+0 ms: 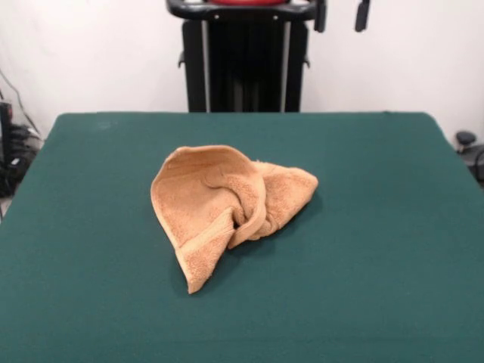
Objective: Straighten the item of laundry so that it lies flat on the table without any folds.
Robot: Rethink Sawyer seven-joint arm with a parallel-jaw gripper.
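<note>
**Crumpled towel on the green table, arm drawn back**

The small orange-tan terry hand towel (227, 206) lies bunched near the middle of the large rectangular table with the dark green felt-like top (378, 249), a little toward the picture's left of centre. It is not flat. A broad rounded flap stands up on the picture's left side, curling over like a shell, with its smoother inner face turned toward the camera. From the bottom of that flap a narrow pointed corner runs down toward the near edge of the table and rests on the felt. A woven border band shows along the lower edge of the flap, just above that corner. On the picture's right a second, lower lobe of the towel spreads out toward the right and ends in a blunt corner. Between the 2 parts the cloth is rolled into a thick fold that runs diagonally down the middle.

The table's green top surrounds the towel on all sides, and the towel is well apart from every edge.

At the top of the picture, behind the table's far edge, stands the robot's black pedestal (246, 64) against a white wall. Just right of it, 2 short dark tips of the gripper (342, 15) hang down from the top edge, well apart from the towel. They hang apart with a clear gap between them and nothing held.
</note>
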